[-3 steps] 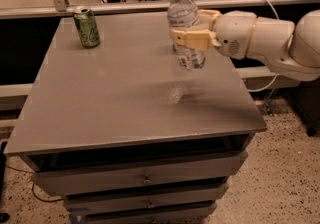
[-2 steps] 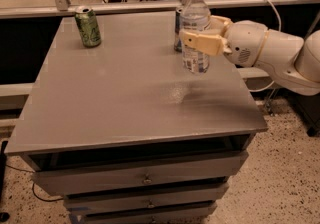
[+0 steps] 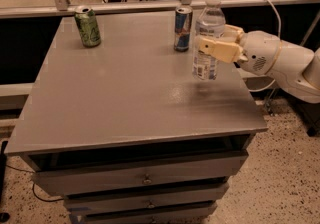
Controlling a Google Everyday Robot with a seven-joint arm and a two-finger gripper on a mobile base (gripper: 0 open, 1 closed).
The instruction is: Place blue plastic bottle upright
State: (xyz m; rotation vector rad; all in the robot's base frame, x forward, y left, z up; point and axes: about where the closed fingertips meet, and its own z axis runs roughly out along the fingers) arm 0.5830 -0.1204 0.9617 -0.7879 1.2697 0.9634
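A robot's end effector [image 3: 214, 44] reaches in from the right over a grey bench [image 3: 125, 93], closed around the blue plastic bottle [image 3: 209, 22]. Its tan fingers [image 3: 216, 49] clasp the bottle's middle, one across the front and one behind. The bottle is clear, with a white cap and a pale label, and it stands upright, its long axis vertical and cap at the top. It sits directly inside the grip, so nothing separates it from the end effector. It is over the right rear part of the bench top, near the right edge. Its base is still a little above the surface. A faint reflection shows on the bench beneath it. The likely next move is a short straight lowering, and then letting go without tipping the bottle.

The white arm [image 3: 280, 60] stretches away to the right, off the bench. A blue-and-silver can [image 3: 183, 29] stands upright just beside the bottle, to its left and slightly farther back. A green can [image 3: 88, 27] stands upright well apart, near the far left corner. The bench top is smooth, flat and slightly glossy. Under it are drawers [image 3: 145, 180] with small knobs. Beyond the bench runs a metal rail [image 3: 125, 5], and the floor [image 3: 280, 178] is speckled.
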